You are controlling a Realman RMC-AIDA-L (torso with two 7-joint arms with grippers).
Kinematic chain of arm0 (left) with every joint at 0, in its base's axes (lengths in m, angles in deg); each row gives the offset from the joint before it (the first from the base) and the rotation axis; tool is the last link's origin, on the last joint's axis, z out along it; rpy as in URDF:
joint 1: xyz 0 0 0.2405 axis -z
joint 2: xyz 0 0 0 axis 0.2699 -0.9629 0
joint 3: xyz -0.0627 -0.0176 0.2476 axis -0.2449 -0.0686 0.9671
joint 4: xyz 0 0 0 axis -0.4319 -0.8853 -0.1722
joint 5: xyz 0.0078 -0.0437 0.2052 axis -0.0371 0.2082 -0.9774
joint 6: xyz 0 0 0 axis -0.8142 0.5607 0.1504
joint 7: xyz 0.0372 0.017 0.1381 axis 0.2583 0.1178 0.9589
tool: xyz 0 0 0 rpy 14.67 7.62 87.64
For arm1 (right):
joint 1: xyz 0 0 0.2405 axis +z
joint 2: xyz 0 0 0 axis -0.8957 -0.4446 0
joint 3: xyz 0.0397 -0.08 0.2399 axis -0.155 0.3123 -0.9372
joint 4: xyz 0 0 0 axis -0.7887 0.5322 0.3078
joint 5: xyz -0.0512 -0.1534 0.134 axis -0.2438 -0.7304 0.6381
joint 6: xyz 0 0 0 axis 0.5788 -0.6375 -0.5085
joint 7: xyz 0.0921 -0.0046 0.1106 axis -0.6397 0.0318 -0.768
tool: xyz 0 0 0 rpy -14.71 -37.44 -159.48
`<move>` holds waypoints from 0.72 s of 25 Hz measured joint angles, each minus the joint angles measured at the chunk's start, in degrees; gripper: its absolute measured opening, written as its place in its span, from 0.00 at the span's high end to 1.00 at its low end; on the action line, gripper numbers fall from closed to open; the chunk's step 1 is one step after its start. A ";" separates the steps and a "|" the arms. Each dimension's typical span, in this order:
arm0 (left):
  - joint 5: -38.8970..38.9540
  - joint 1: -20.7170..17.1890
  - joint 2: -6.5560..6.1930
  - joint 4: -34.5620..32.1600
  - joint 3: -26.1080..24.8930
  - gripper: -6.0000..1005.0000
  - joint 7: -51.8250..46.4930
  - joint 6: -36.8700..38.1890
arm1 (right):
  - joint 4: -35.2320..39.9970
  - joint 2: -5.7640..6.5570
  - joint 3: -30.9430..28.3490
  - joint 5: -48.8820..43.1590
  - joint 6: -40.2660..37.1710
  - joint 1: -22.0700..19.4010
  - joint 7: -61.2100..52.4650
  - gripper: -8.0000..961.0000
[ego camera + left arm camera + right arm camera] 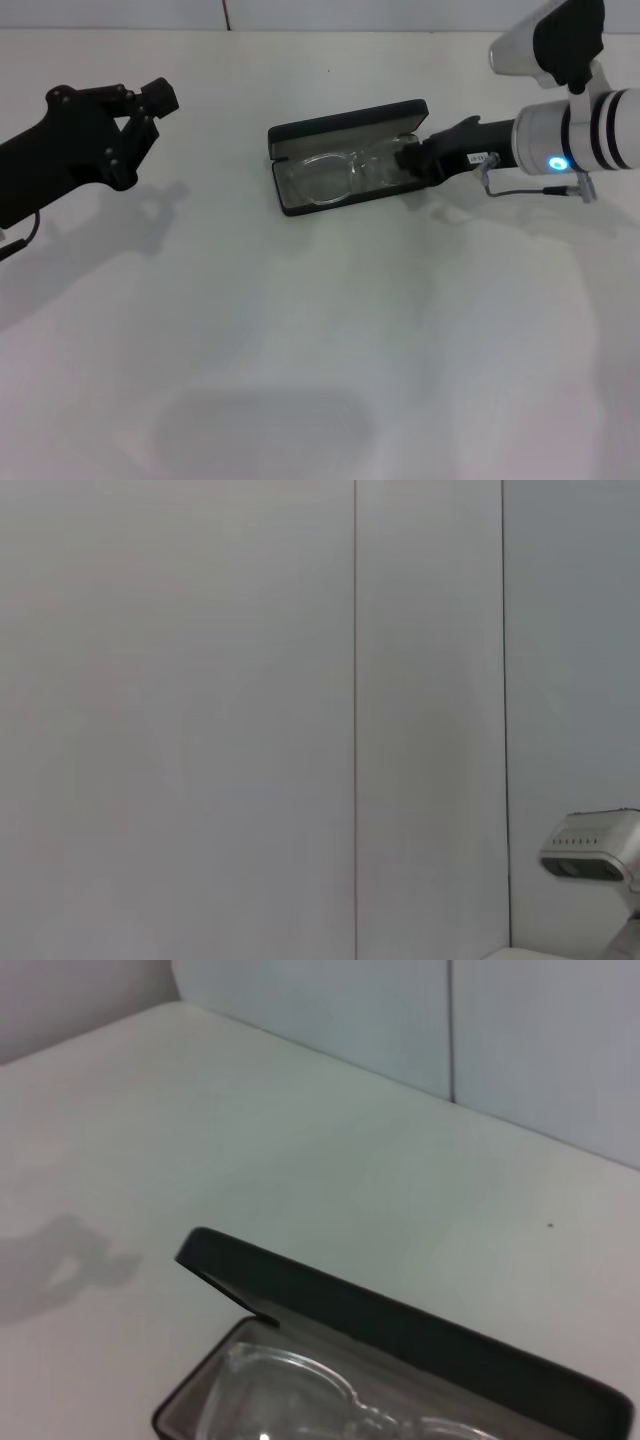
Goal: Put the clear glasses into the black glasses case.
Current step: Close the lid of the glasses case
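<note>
The black glasses case lies open in the middle of the white table, lid raised toward the far side. The clear glasses lie inside it on the grey lining, lenses side by side. My right gripper reaches in low from the right and sits at the case's right end, at the glasses' right tip. The right wrist view looks down at the case lid with the glasses under it. My left gripper hangs raised at the far left, well away from the case.
The table is plain white, with a wall along its far edge. The left wrist view shows only wall panels and a grey piece of the robot at the lower right.
</note>
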 joint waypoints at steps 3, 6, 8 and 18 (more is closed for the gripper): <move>0.00 -0.07 0.02 0.00 0.02 0.95 0.05 0.05 | 1.69 0.00 1.15 0.04 -0.09 -0.14 0.17 0.89; -0.01 -0.21 0.01 0.00 0.04 0.95 0.10 0.26 | 5.25 0.00 1.43 0.04 -0.87 -1.99 0.76 0.89; -0.02 -0.27 0.02 0.00 0.05 0.95 0.11 0.31 | 7.32 0.00 1.69 0.04 -1.80 -3.18 1.01 0.89; -0.02 -0.30 0.02 -0.01 0.04 0.95 0.11 0.32 | 7.32 0.00 9.10 -0.03 -3.59 -0.75 1.07 0.89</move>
